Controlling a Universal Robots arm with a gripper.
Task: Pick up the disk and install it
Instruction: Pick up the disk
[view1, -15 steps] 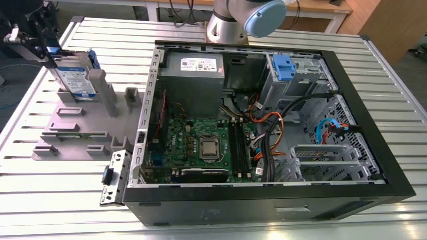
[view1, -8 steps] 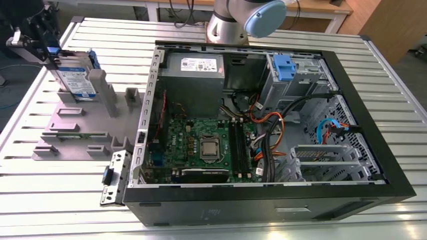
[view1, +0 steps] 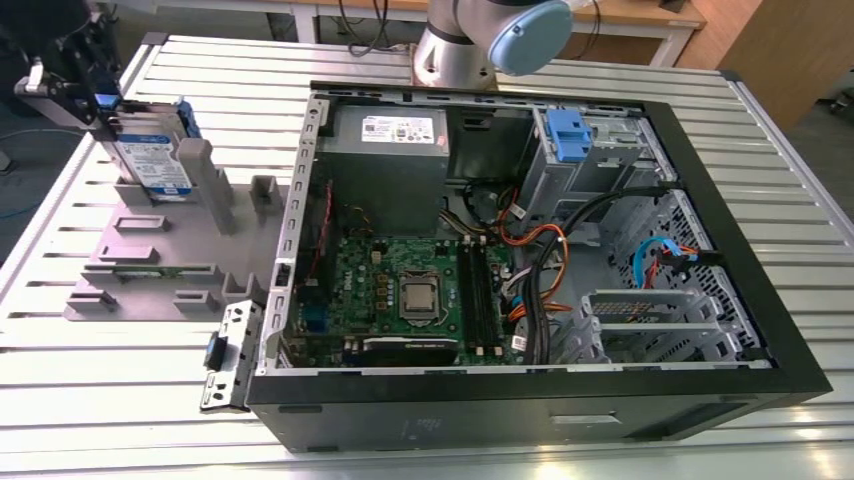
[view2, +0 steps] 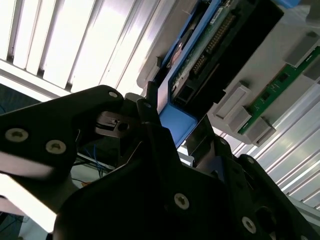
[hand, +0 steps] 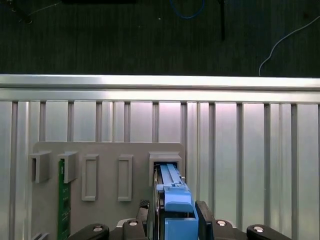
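Standing upright in the grey holder (view1: 147, 270) at the exterior view's upper left is the disk (view1: 150, 160). The fingers (hand: 202, 220) clench it from both sides.

The disk (view1: 144, 160), at ten o'clock in the exterior view, is silver-grey with a white-and-blue label and a bright blue frame. Its holder (view1: 147, 270) is plain grey. The counter (view1: 80, 390) is silvery with ribbed stripes. The computer case (view1: 534, 415) is black, its motherboard (view1: 400, 290) green. The end effector (hand: 176, 222) is black.
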